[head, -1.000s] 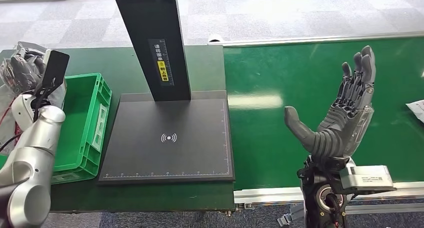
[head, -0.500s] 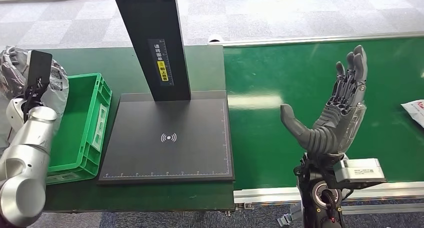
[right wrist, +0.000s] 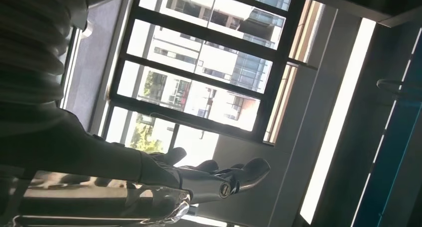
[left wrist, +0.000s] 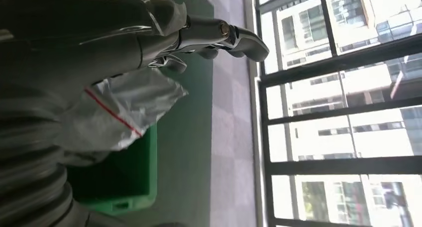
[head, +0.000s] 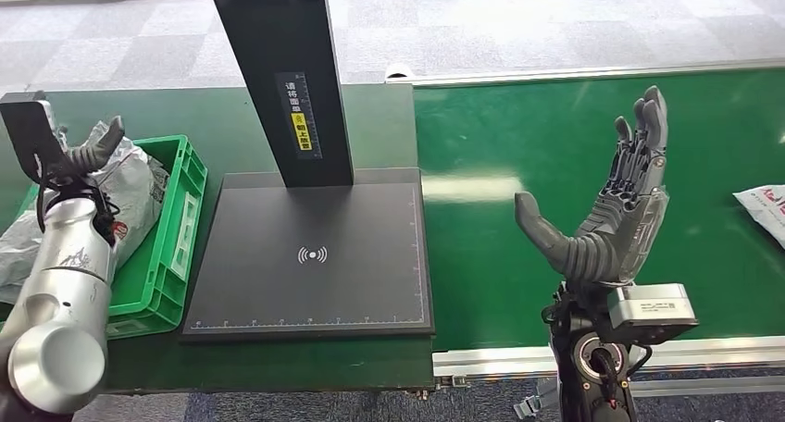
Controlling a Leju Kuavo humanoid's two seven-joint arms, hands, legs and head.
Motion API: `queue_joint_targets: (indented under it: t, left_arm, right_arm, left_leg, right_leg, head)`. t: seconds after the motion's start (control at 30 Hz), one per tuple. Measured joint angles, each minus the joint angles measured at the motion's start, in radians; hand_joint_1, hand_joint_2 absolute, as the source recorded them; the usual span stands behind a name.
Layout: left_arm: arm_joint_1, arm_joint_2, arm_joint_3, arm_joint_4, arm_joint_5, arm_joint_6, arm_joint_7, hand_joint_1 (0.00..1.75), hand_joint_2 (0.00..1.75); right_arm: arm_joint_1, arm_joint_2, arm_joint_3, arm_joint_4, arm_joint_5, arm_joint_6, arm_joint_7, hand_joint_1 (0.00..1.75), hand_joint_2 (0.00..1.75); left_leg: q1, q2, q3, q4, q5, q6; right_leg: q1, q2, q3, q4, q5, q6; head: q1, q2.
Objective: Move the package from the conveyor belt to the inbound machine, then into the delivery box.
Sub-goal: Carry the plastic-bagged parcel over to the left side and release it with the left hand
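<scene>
The left hand [head: 88,149] is lying mostly behind its own wrist camera in the head view, so whether its fingers [head: 102,137] are gripping the bag [head: 130,186] beneath them is not clear. In the left wrist view the bag [left wrist: 124,112] is blurring against the fingers [left wrist: 219,35], its near part being hidden by the hand. A second bag [head: 764,209], well beyond the right hand's [head: 611,209] fingertips, is running off the head view's edge, its red print too small to read. The crate's [head: 180,218] floor is being hidden under the bag
</scene>
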Motion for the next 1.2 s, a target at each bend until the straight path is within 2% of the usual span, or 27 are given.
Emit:
queue_joint_targets:
  t: [0.07, 0.13, 0.23, 0.33, 0.47, 0.73, 0.87, 1.0, 1.1, 1.2]
  left_arm:
    - [0.069, -0.042, -0.008, -0.096, 0.165, -0.111, -0.004, 0.0, 1.75]
    - [0.17, -0.086, -0.038, -0.225, 0.331, -0.189, 0.008, 0.0, 1.75]
    - [0.343, -0.131, -0.116, -0.428, 0.478, -0.208, 0.007, 0.0, 1.75]
    - [0.475, -0.156, -0.199, -0.59, 0.528, -0.189, 0.0, 0.0, 1.75]
    - [0.542, -0.162, -0.26, -0.697, 0.556, -0.168, 0.0, 0.0, 1.75]
    - [0.572, -0.162, -0.299, -0.77, 0.558, -0.163, -0.001, 0.0, 1.75]
    - [0.622, -0.182, -0.334, -0.807, 0.465, -0.07, -0.045, 0.0, 1.75]
    - [0.758, -0.253, -0.449, -0.839, 0.381, 0.074, -0.143, 0.0, 1.75]
    - [0.861, -0.292, -0.566, -0.887, 0.325, 0.196, -0.201, 0.0, 1.75]
    - [0.916, -0.302, -0.673, -0.918, 0.25, 0.35, -0.209, 0.0, 1.75]
  right_arm:
    - [-0.001, 0.0, 0.0, 0.004, 0.007, -0.002, 0.005, 0.0, 1.75]
    - [-0.003, 0.0, -0.001, 0.009, 0.012, -0.002, 0.01, 0.0, 1.75]
    - [-0.005, -0.002, -0.003, 0.015, 0.013, -0.002, 0.014, 0.0, 1.75]
    - [-0.005, -0.005, -0.004, 0.018, 0.013, -0.002, 0.016, 0.0, 1.75]
    - [-0.005, -0.007, -0.004, 0.019, 0.013, -0.002, 0.016, 0.0, 1.75]
    - [-0.005, -0.009, -0.004, 0.02, 0.013, -0.002, 0.016, 0.0, 1.75]
    - [-0.008, -0.009, -0.006, 0.025, 0.012, 0.0, 0.038, 0.0, 1.75]
    - [-0.024, -0.007, -0.013, 0.082, 0.012, 0.0, 0.05, 0.0, 1.75]
    - [-0.02, 0.005, -0.023, 0.167, -0.009, -0.024, -0.025, 0.0, 1.75]
    - [0.002, 0.019, -0.028, 0.297, -0.038, -0.057, -0.108, 0.0, 1.75]
  left_leg:
    - [0.0, 0.001, 0.0, 0.0, 0.0, 0.0]
    - [-0.001, 0.001, 0.0, 0.0, -0.001, 0.0]
    - [-0.001, 0.001, 0.0, 0.0, -0.002, 0.001]
    - [-0.001, -0.001, -0.001, 0.0, -0.003, 0.001]
    - [-0.001, -0.001, -0.002, 0.0, -0.003, 0.001]
    - [0.0, -0.001, -0.001, 0.0, -0.002, 0.001]
    - [-0.001, -0.001, -0.001, 0.0, -0.003, 0.002]
    - [-0.001, -0.001, -0.002, 0.0, -0.004, 0.004]
    - [-0.001, -0.001, -0.002, 0.0, -0.005, 0.005]
    - [-0.001, -0.001, -0.002, 0.0, -0.006, 0.005]
  right_leg:
    - [0.0, 0.0, 0.0, 0.0, 0.0, 0.0]
    - [-0.001, 0.001, 0.0, 0.0, 0.0, 0.0]
    - [-0.001, 0.001, -0.001, 0.0, -0.001, 0.001]
    - [-0.001, 0.0, -0.001, -0.001, -0.003, 0.003]
    - [-0.001, -0.001, -0.001, -0.001, -0.002, 0.003]
    - [0.0, -0.001, -0.001, 0.0, -0.002, 0.003]
    - [-0.001, 0.0, -0.001, 0.0, -0.002, 0.003]
    - [-0.002, 0.0, 0.0, -0.002, -0.003, 0.004]
    - [-0.002, 0.0, 0.0, -0.003, -0.003, 0.004]
    - [-0.002, -0.001, 0.0, -0.003, -0.004, 0.005]
  head:
    - [0.0, 0.0]
    - [0.0, 0.0]
    - [0.0, 0.0]
    - [0.0, 0.0]
    - [0.0, 0.0]
    - [0.0, 0.0]
    - [0.0, 0.0]
    - [0.0, 0.0]
    - [0.0, 0.0]
    - [0.0, 0.0]
